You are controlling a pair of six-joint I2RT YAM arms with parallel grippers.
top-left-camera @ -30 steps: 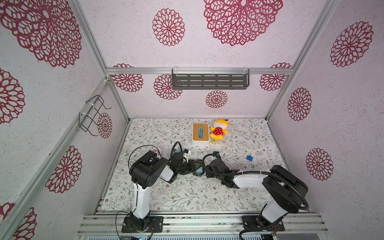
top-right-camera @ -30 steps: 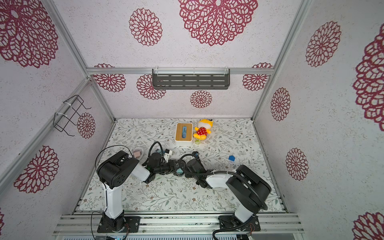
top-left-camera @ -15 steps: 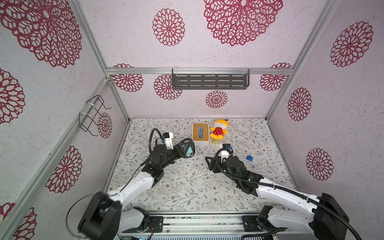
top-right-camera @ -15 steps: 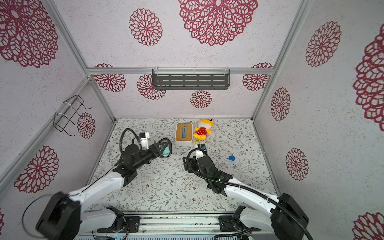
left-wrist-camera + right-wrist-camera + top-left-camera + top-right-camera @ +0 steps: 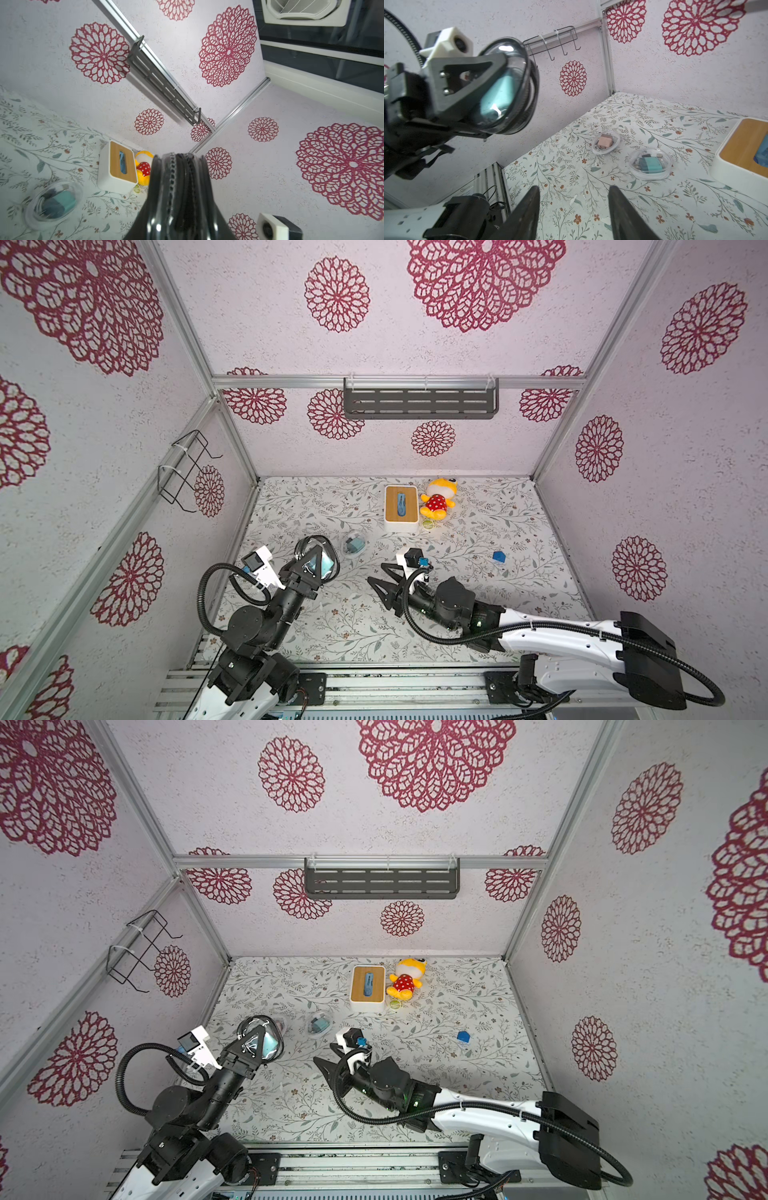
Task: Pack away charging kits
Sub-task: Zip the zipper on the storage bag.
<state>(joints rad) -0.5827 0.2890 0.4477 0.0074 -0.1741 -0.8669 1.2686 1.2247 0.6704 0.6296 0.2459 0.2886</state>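
My left gripper [image 5: 314, 561] is shut on a round clear case [image 5: 327, 569] with a teal plug adapter inside, held tilted above the table's left side. The left wrist view shows this case [image 5: 172, 187] edge-on between the jaws. My right gripper [image 5: 379, 575] is open and empty over bare table to the right of it [image 5: 574, 189]. Two more clear cases lie on the table. One holds a teal adapter and cable [image 5: 354, 545] [image 5: 650, 164]. The other holds a pale pink adapter [image 5: 606, 143] and is mostly hidden behind the held case in both top views.
A white box with a wooden lid [image 5: 401, 509] and a yellow plush toy [image 5: 436, 499] stand at the back. A small dark blue block [image 5: 498, 556] lies to the right. A grey shelf [image 5: 419, 403] hangs on the back wall, a wire rack [image 5: 187, 470] on the left wall.
A second ago both grippers met at the case low over the table. The right gripper has let go and risen; the left has lifted the case.
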